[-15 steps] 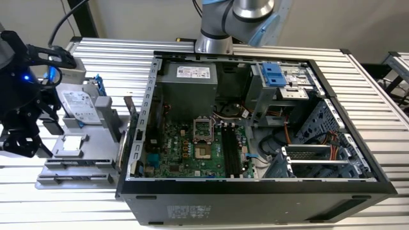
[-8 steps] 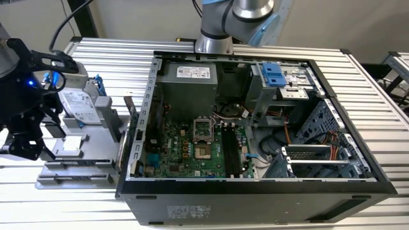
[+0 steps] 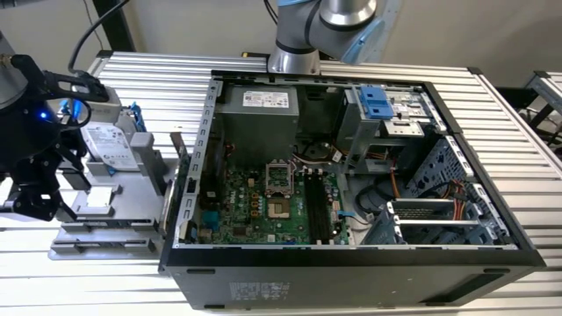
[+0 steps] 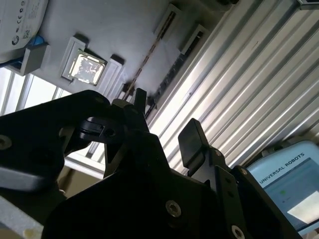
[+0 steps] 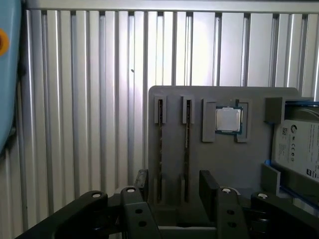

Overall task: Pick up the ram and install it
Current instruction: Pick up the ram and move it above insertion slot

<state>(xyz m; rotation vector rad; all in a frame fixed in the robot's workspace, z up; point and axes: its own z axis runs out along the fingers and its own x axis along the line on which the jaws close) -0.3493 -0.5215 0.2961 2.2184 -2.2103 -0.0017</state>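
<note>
The gripper [image 5: 174,181] hangs with its jaws apart and nothing between them, over one end of a gray holder [image 5: 224,169] that lies on the ribbed metal tabletop [image 5: 75,99]. The ram [image 5: 187,142] stands on edge in a narrow slot of that holder, the slot nearer the processor chip [image 5: 228,119], and in the first wrist view it shows in the gap between the two fingers. In the exterior view the open computer case [image 3: 351,270] sits to the holder's right, its green motherboard [image 3: 255,210] exposed.
</note>
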